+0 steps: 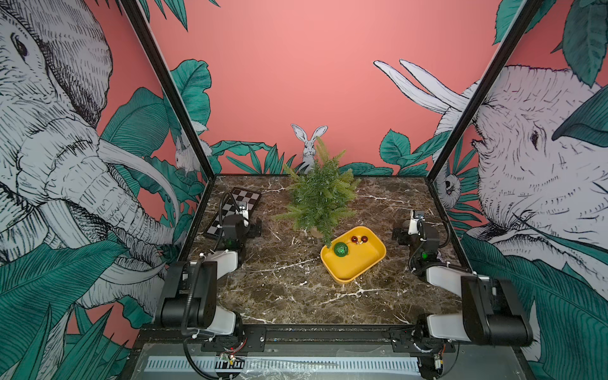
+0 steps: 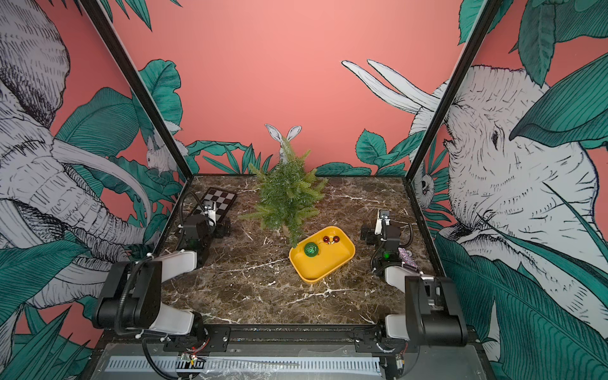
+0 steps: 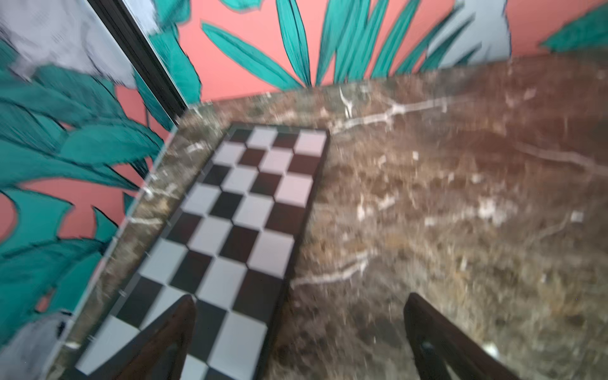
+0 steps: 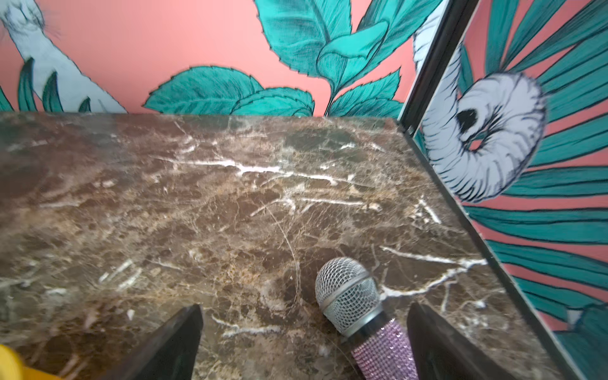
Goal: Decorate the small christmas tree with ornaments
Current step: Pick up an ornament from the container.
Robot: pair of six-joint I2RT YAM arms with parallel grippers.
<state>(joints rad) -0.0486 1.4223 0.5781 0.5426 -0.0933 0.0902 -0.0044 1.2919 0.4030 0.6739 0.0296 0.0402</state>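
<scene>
Two grippers inspected, both moving. The left gripper (image 3: 300,297) has its jaws spread wide with nothing between them; it hangs over the near end of a chessboard (image 3: 250,210) at the far left of the marble table (image 1: 279,289). The right gripper (image 4: 305,306) is equally wide and empty. A glittery pink microphone (image 4: 348,292) lies on the marble under it, close to one finger, but it is not gripped. It does not touch that finger.

Both arms sit at opposite sides of the table, well apart from the work in the middle.

Task items, in both top views:
- The small christmas tree (image 1: 320,197) stands upright at the far centre of the table. No ornament is visible on any branch.
- The yellow tray (image 1: 358,263) sits just in front of the tree, toward the right arm. One low branch reaches over its far rim.
- The green ball (image 1: 341,249) lies in the tray beside that branch tip.
- The two red balls (image 1: 359,239) lie together at the tray's far edge. Their hooks are too small to make out.

Finding: none of the hanging is done. All three ornaments are in the tray, untouched. Three picks and three placements are outstanding. The tray lies nearer the right gripper, which appears better placed to make the first pick.
</scene>
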